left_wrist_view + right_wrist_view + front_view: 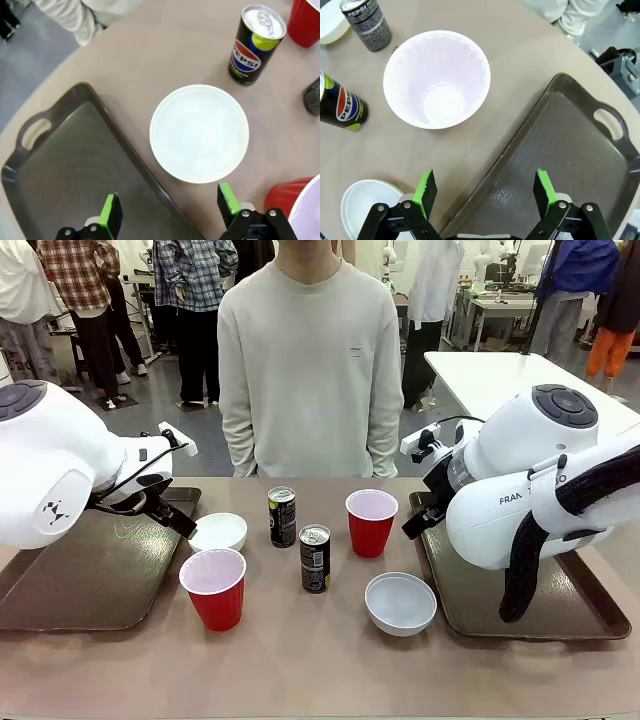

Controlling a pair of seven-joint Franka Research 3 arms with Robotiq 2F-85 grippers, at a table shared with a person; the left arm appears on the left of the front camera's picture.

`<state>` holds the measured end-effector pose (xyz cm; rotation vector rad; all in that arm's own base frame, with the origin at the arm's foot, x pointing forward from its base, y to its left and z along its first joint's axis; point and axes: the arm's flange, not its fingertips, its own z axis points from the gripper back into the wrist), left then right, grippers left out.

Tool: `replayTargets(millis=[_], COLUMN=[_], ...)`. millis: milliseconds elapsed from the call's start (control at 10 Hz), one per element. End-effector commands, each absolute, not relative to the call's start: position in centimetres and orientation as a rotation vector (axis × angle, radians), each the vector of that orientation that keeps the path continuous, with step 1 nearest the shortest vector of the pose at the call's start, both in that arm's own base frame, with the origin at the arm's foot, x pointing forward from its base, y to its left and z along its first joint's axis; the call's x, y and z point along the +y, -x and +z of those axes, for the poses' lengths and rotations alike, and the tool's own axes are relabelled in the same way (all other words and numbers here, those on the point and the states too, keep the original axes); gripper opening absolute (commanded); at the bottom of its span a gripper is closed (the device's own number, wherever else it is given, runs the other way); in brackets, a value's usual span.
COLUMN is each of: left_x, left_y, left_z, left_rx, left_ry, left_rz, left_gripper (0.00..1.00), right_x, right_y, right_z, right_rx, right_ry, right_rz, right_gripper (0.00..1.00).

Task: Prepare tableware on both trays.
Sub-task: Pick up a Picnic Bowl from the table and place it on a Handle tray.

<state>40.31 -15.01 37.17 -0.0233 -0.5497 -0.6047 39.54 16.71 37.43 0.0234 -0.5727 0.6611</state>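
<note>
- Surface: a matte beige-brown table [300, 670]. A white table [500, 375] stands behind it at the right. A person [310, 370] in a pale sweatshirt stands at the far edge, and other people stand on the grey floor beyond.
- Layout: the left tray [80, 580] and right tray [580, 605] lie at the table's two ends. All tableware stands on the table between them. The left bowl [218, 532] is just beside the left tray, with the left cup [213, 588] in front of it. Further right are the far can [282, 516], near can [315, 558], right cup [371, 522] and right bowl [400, 602].
- Front view: gives the full layout and both white arm housings.
- Left wrist view: the left gripper [169, 207] hangs over the left bowl and tray rim, jaws spread wide, gripping nothing. The far can's Pepsi logo is legible.
- Right wrist view: the right gripper [485, 192], likewise spread and empty, hangs above the right tray's rim, near the right cup.
- Materials: the trays are glossy dark brown with raised rims and cut-out handles. The bowls are smooth, white and round. The cups are red outside and white inside. The cans are slim and black with silver tops.
</note>
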Motion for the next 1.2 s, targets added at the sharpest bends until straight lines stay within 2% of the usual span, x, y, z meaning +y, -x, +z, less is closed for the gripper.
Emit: replayTargets(millis=[0, 1100], left_x=[-15.02, -15.02], left_y=[-40.30, -40.30], left_z=[37.17, 37.17], left_rx=[-0.550, -0.550], left_ry=[0.023, 0.023], left_rz=[-0.605, -0.605], left_gripper=[1.00, 1.00], right_x=[16.71, 16.71], right_y=[-39.54, -39.54], right_z=[37.43, 37.43], right_rx=[-0.573, -0.573], right_ry=[-0.023, -0.023], right_rz=[0.661, 0.661], right_gripper=[1.00, 1.00])
